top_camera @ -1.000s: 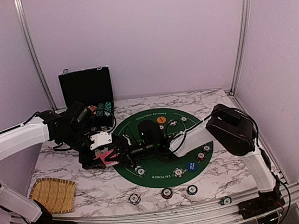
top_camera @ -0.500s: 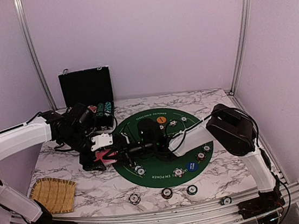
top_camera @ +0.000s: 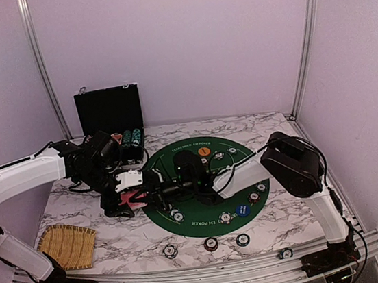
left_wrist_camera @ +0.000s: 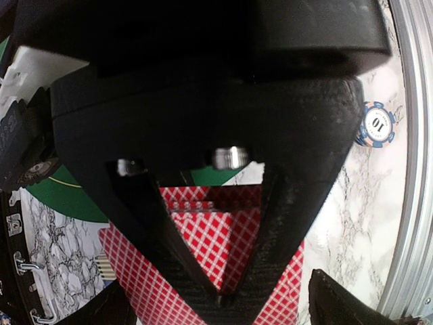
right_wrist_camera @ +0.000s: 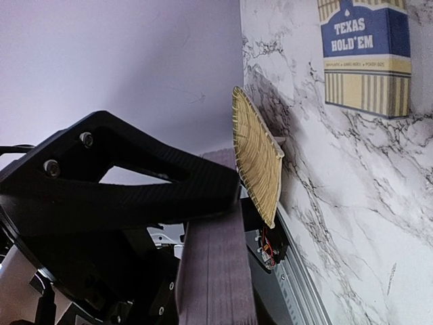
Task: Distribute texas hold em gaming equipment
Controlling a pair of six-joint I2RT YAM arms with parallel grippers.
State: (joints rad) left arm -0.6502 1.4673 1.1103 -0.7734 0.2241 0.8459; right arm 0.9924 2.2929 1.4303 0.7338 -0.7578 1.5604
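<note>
My left gripper (top_camera: pixel 132 191) hangs just left of the green poker mat (top_camera: pixel 183 149). In the left wrist view its fingertips (left_wrist_camera: pixel 220 298) pinch together on red-backed playing cards (left_wrist_camera: pixel 210 237). My right gripper (top_camera: pixel 155 192) reaches across the mat to meet it, shut on a deck (right_wrist_camera: pixel 216 271) that shows edge-on. Striped chips (top_camera: pixel 177 215) lie on the mat with an orange button (top_camera: pixel 204 151) and a blue button (top_camera: pixel 241 209). Three more chips (top_camera: pixel 211 244) sit in a row near the front edge. The dark triangular button is out of view.
The black chip case (top_camera: pixel 110 113) stands open at the back left with chips (top_camera: pixel 130 137) in it. A straw mat (top_camera: pixel 67 245) lies at the front left. A Texas Hold'em card box (right_wrist_camera: pixel 365 57) lies on the marble, and a lone chip (top_camera: pixel 285 254) lies by the right base.
My left gripper and the red cards have barely moved. The right arm has stayed put.
</note>
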